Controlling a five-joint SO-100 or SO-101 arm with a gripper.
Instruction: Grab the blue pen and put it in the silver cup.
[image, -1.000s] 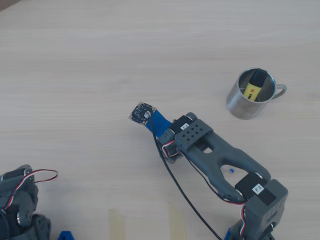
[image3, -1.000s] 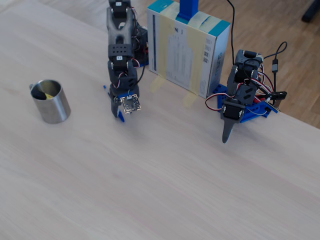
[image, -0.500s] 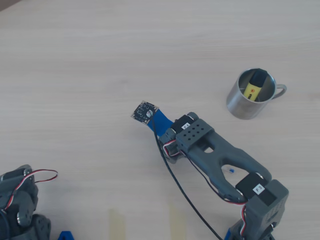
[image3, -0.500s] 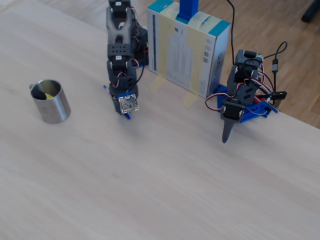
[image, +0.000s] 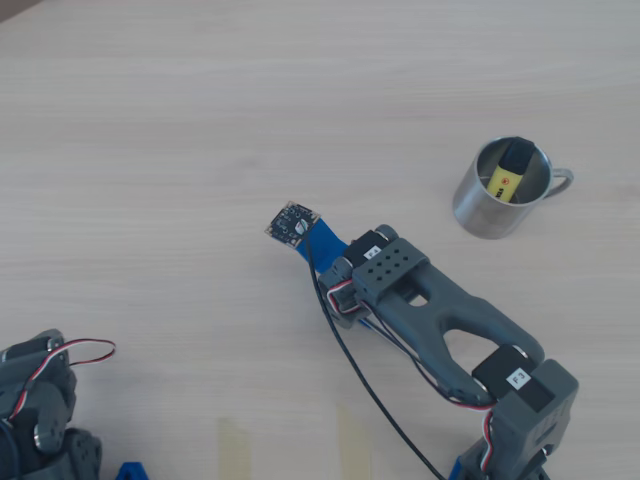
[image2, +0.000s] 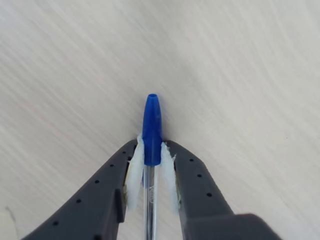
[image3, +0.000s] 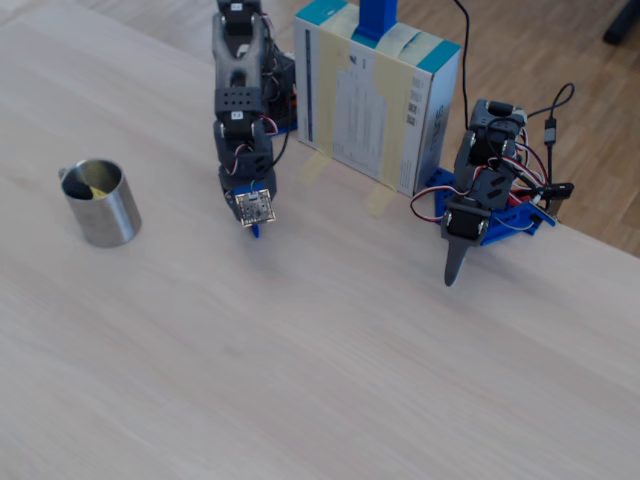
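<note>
Take the silver cup (image: 500, 190) as your landmark in the overhead view: the gripper (image2: 151, 170) sits well to its left and a little lower in that picture, over bare table (image: 150, 150). In the wrist view its jaws are closed down onto the blue pen (image2: 151, 131), pinching it where the cap meets the clear barrel, with the cap tip poking out ahead. You're holding something light, stiff and smooth, so I'd expect it to pivot or slip between the padded fingers (image2: 134, 172) if you swing fast. The cup, further right, already holds a yellow-and-black marker (image: 508, 172), so aim for the free side of the rim.
</note>
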